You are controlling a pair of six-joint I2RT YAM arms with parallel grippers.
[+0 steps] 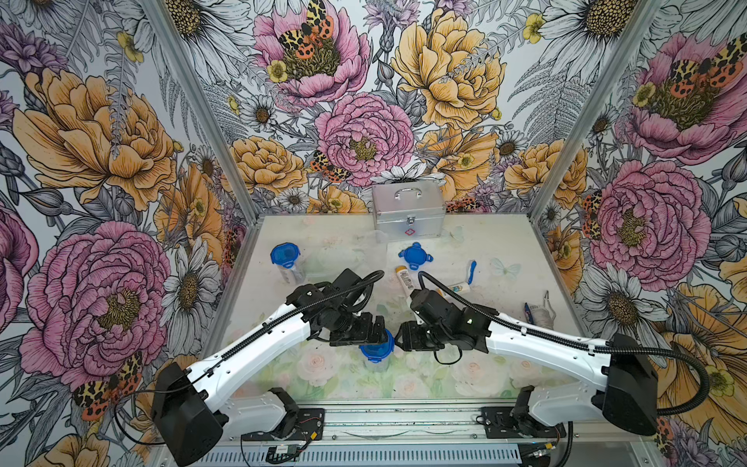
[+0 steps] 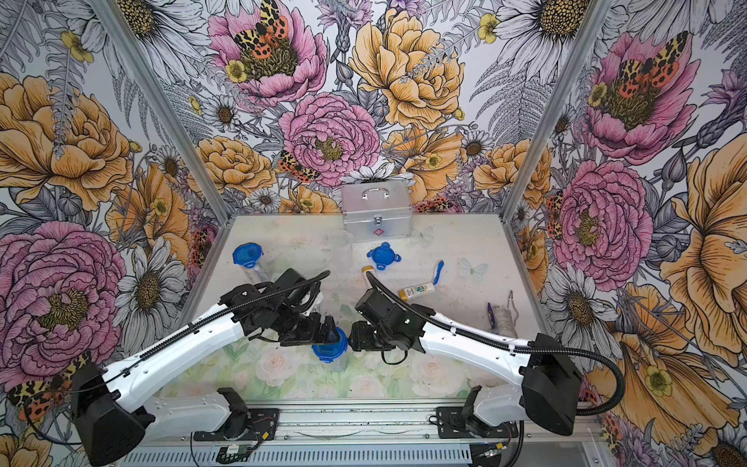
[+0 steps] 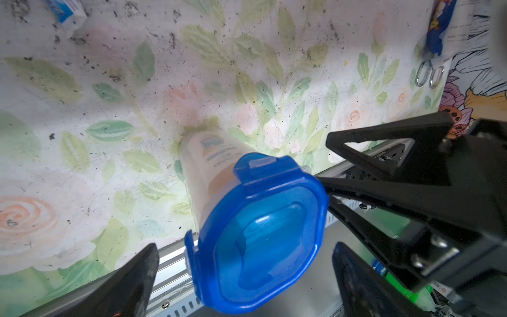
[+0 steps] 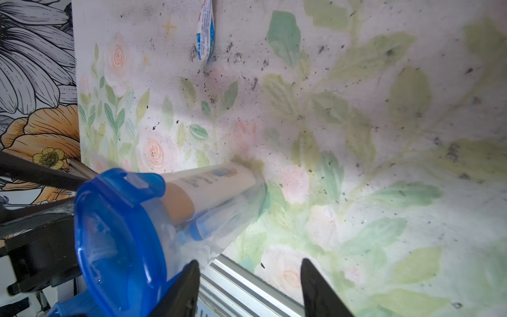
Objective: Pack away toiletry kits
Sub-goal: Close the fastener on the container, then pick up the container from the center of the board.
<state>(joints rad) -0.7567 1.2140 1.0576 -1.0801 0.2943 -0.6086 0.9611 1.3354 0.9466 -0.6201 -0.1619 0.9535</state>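
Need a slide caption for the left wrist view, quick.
Left gripper open over a blue-lidded clear cup holding a white bottle, upright on the floral table.

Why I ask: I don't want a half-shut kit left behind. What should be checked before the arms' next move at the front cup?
1. Blue lid sits on the front cup: ok.
2. All its clip tabs latched: cannot tell; not every tab shows.
3. Cup standing upright: ok.
4. Left gripper open, fingers on either side of the lid: ok.
5. Right gripper open, beside the cup, holding nothing: ok.
6. Other kit packed: not ok; a bottle, a toothbrush and a spare lid lie loose.
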